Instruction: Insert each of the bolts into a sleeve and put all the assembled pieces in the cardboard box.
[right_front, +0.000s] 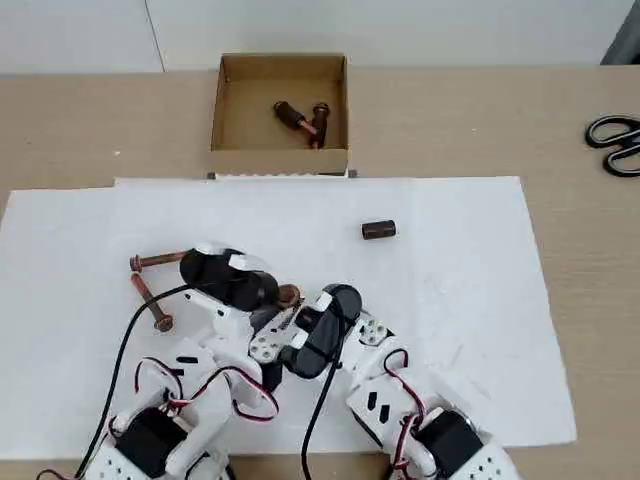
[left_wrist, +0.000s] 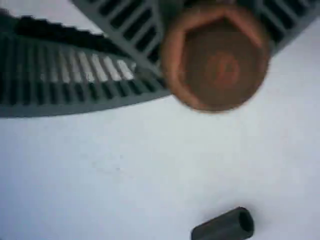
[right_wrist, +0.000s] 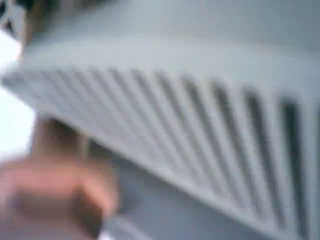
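See left tool (left_wrist: 160, 75) clamped snug on a copper bolt (left_wrist: 217, 62) by its shank, low over the white paper (right_front: 450, 330). Find right tool (right_front: 285, 325) just beside it; cannot tell how far open. Note one loose sleeve (right_front: 378, 230) lying on the paper, apart from both arms. Count two more bolts (right_front: 155, 262) close together at the left, and two assembled pieces (right_front: 292, 117) inside the cardboard box (right_front: 230, 150) on the table (right_front: 580, 250).

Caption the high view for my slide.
Two coppery bolts and a dark cylindrical sleeve on white paper; brown cardboard box beyond.
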